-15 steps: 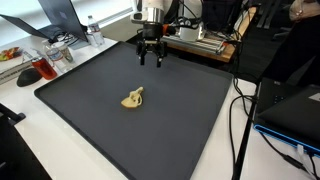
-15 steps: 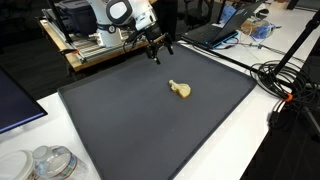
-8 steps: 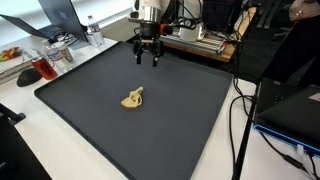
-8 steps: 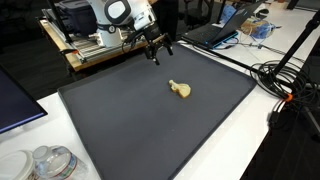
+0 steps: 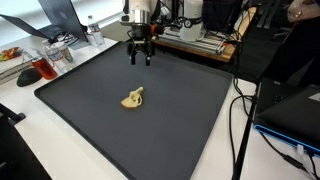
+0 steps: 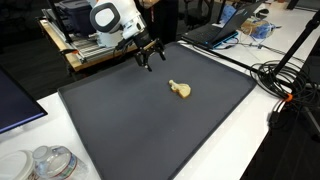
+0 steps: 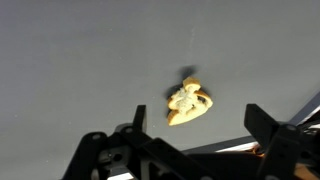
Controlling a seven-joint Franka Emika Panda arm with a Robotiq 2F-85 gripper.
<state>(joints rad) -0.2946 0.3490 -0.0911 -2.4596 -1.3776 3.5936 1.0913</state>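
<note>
- As lying flat and untouched, noted first: small tan toy [image 5: 133, 98], a little left of the frame's centre in exterior view 1, and right of centre in exterior view 2 and the wrist view.
- Under it, dark mat [image 5: 190, 125], filling most of the frame.
- Well apart from the toy, in the upper middle of the frame over the far edge of the mat: gripper [image 5: 139, 60], pointing down, jaws wide apart, nothing between them.
- Compared with one second ago: gripper shifted a little toward the left of the frame along that far edge, with opening unchanged and the toy in the same spot.
- Meaning, as a judgement: only repositioning so far, with no contact with the toy and no grasp.
- Further out: white table [image 5: 30, 140] under the mat, laptop [image 5: 60, 15] and bottle [image 5: 93, 32] at upper left, cables [image 5: 240, 110] along the right side.
</note>
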